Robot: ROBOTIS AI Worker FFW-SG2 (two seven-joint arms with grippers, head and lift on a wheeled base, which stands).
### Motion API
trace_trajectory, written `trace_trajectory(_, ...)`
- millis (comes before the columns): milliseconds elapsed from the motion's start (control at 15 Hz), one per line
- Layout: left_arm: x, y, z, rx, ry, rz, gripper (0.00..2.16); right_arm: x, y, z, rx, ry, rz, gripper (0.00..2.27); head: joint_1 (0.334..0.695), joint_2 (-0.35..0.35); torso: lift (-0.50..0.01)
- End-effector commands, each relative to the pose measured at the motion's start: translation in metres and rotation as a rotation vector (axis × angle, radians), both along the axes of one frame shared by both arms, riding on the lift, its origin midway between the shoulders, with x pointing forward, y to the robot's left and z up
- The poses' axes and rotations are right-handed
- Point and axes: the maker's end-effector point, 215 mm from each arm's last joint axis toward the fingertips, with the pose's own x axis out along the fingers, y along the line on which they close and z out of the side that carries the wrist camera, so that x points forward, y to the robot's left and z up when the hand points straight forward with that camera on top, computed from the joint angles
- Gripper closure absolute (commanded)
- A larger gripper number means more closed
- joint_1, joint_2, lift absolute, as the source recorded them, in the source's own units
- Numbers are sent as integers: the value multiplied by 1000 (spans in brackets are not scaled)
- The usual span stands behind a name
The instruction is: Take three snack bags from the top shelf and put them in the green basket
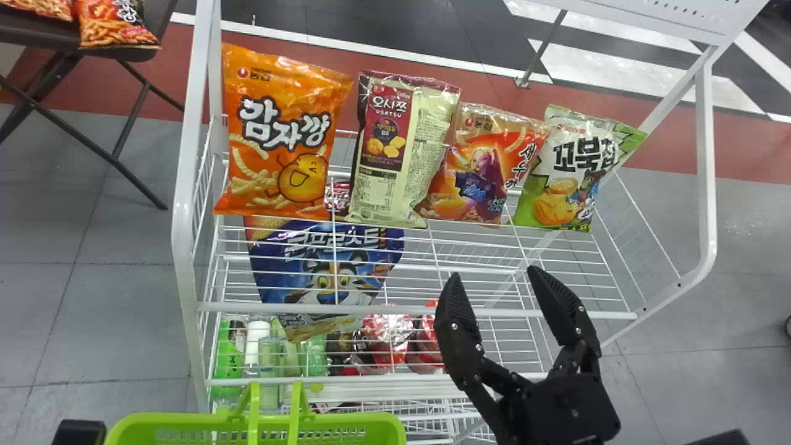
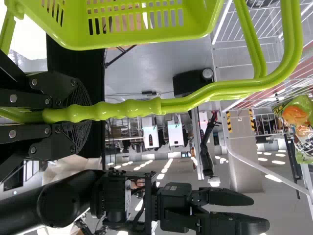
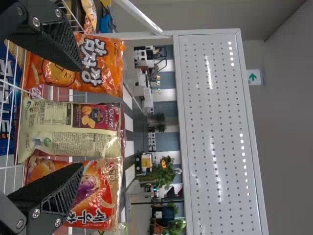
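Note:
Four snack bags stand in a row on the top shelf in the head view: an orange bag (image 1: 281,136), a cream and maroon bag (image 1: 395,151), an orange-red bag (image 1: 485,167) and a green and white bag (image 1: 571,170). My right gripper (image 1: 497,281) is open in front of the shelf, lower than the bags. In the right wrist view my right gripper (image 3: 78,117) has the cream bag (image 3: 73,127) beyond its parted fingers. The green basket (image 1: 334,423) is at the head view's bottom edge. My left gripper (image 2: 80,115) is shut on its handle (image 2: 127,108).
The wire shelf's front rail (image 1: 395,310) and side posts (image 1: 185,185) frame the bags. A blue snack bag (image 1: 324,262) and bottles (image 1: 228,358) sit lower down. At the back left, a dark table (image 1: 37,37) holds more bags.

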Motion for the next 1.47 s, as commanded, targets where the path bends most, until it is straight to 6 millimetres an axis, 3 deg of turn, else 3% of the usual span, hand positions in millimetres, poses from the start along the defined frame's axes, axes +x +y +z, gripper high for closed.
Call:
trace_trajectory(0, -1, 0, 0, 1, 4, -4, 1544, 1, 1, -1, -5, 0, 1, 130, 695, -350, -28)
trace_trajectory(200, -1, 1, 1, -3, 3, -4, 1544, 7, 2, -6, -5, 8, 8, 130, 695, -350, -28)
trace_trajectory(267, -2, 0, 2, -8, 3, -6, 1544, 18, 5, -18, -11, 42, 14, 130, 695, -350, -28)
trace_trajectory(333, -3, 0, 3, -10, 2, -9, 1544, 34, 10, -28, -9, 69, 24, 130, 695, -350, -28)
trace_trajectory(733, -1, 2, -2, 7, 1, -10, 1544, 141, 82, -65, -71, 227, 102, 144, 695, -350, -28)
trace_trajectory(933, -1, 1, -3, 4, 6, -10, 1544, 193, 109, -70, -47, 244, 156, 144, 695, -267, -28)
trace_trajectory(1067, -3, -2, -6, -2, 18, -18, 1544, 223, 119, -76, -19, 268, 183, 144, 695, -225, -28)
trace_trajectory(1400, 3, -2, -9, -4, 21, -23, 1544, 271, 140, -78, 51, 284, 274, 147, 695, -161, -28)
